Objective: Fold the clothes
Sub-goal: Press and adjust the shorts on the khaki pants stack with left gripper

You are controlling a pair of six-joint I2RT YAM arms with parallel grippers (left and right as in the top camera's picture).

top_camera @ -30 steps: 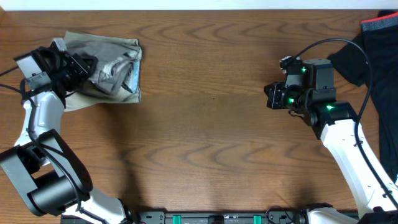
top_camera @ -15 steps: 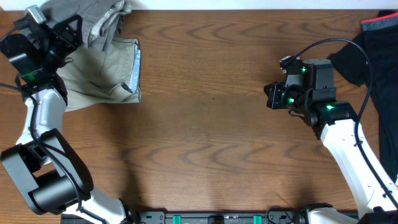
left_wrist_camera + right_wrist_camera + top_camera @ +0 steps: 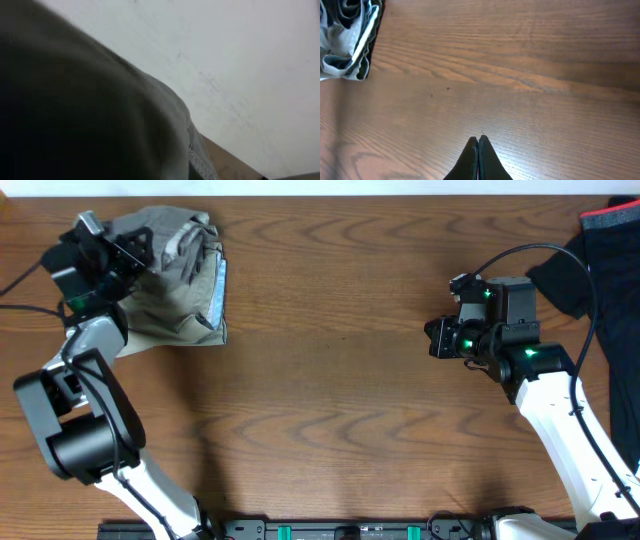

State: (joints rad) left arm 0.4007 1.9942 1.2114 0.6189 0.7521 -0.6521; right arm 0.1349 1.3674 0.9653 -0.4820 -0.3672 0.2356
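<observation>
The brown wood-grain table [image 3: 330,380] carries beige shorts [image 3: 165,315] spread flat just beside the left jaws, on the side toward the right jaws. Grey shorts [image 3: 170,235] are bunched over their far edge, right at the left jaws. A black red-trimmed garment [image 3: 605,250] lies behind the right jaws, well apart from them.

Your left wrist view is about half blurred grey shorts [image 3: 90,110] right against the lens, with the fingers hidden behind them. Overhead, you can't see the left pincer [image 3: 138,252] tips, they're buried in that fabric. The right edge cuts off the black garment [image 3: 612,250]. The right wrist view clips the clothes [image 3: 342,40] at its top-left corner.
</observation>
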